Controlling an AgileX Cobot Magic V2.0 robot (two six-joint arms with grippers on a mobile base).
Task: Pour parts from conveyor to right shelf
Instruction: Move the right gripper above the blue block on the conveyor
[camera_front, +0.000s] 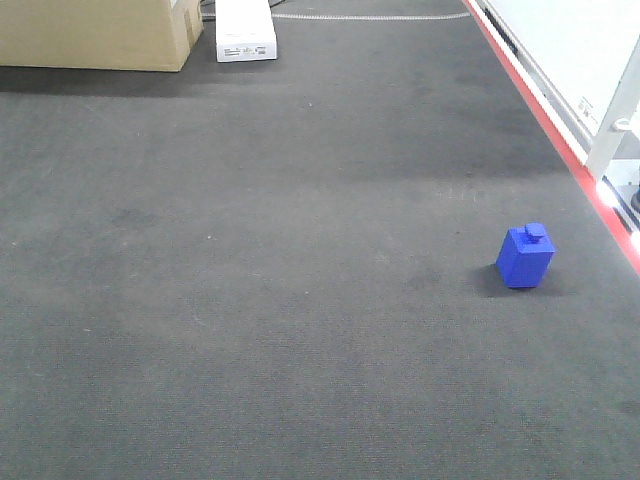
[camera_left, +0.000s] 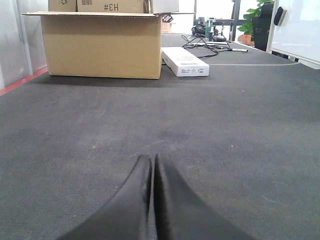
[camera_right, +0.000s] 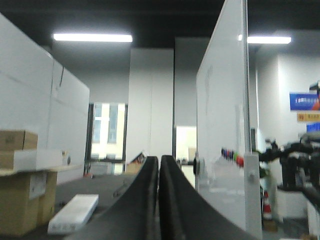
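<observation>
Resting upright, knob up, on the conveyor (camera_front: 300, 250) near the red strip (camera_front: 560, 150) along its right edge: one blue part (camera_front: 525, 258), outside both wrist views, likely nearer the right gripper (camera_right: 159, 159), pinched closed and empty like the left gripper (camera_left: 152, 157).

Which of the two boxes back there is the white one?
The long, flat box lying just right of the big brown cardboard box; it is much lower.
</observation>
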